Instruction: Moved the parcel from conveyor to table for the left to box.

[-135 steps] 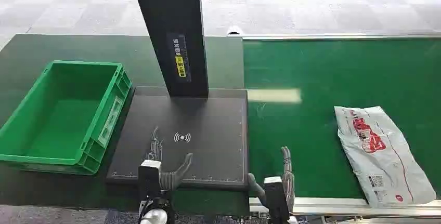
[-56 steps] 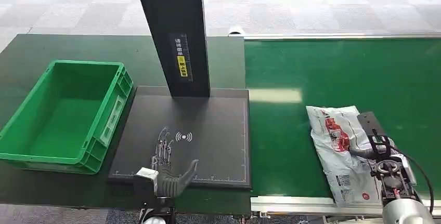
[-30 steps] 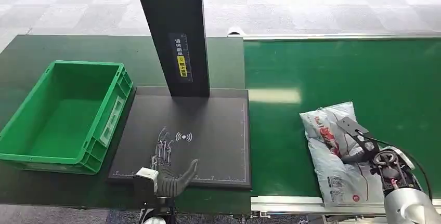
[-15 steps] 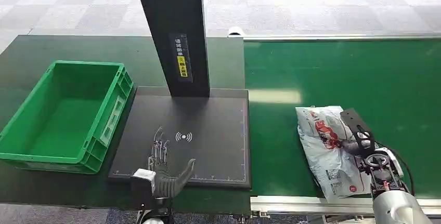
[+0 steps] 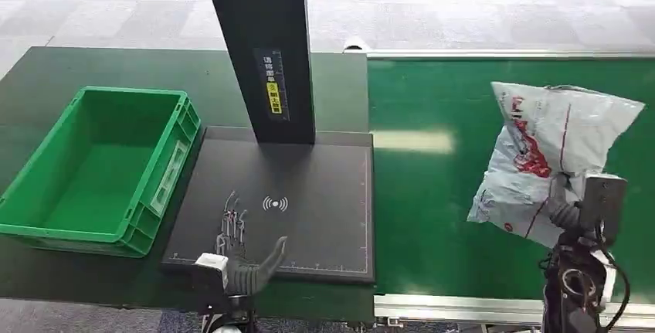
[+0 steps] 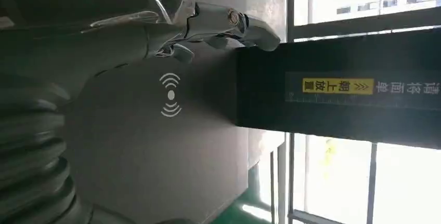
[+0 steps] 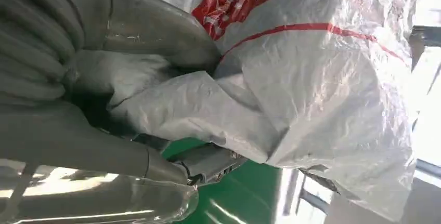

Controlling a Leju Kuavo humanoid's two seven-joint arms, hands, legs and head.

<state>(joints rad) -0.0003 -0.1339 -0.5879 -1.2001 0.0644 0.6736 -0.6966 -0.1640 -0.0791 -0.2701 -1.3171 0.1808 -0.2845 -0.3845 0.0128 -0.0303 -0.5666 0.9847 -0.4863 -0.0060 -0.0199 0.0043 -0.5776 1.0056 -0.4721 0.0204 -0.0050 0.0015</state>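
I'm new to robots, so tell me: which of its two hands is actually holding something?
The right hand: it grips the white parcel above the green conveyor. The left hand rests open over the black pad.

Right hand (image 5: 570, 211) raised, fingers clenched around a crinkled white plastic parcel (image 5: 552, 155); left hand (image 5: 239, 259) flat, fingers spread.

My left hand (image 6: 156, 31) open, fingers spread over dark pad (image 6: 156, 156) near wireless symbol (image 6: 170, 95); black column (image 6: 338, 86) with yellow label (image 6: 338, 86) beyond.
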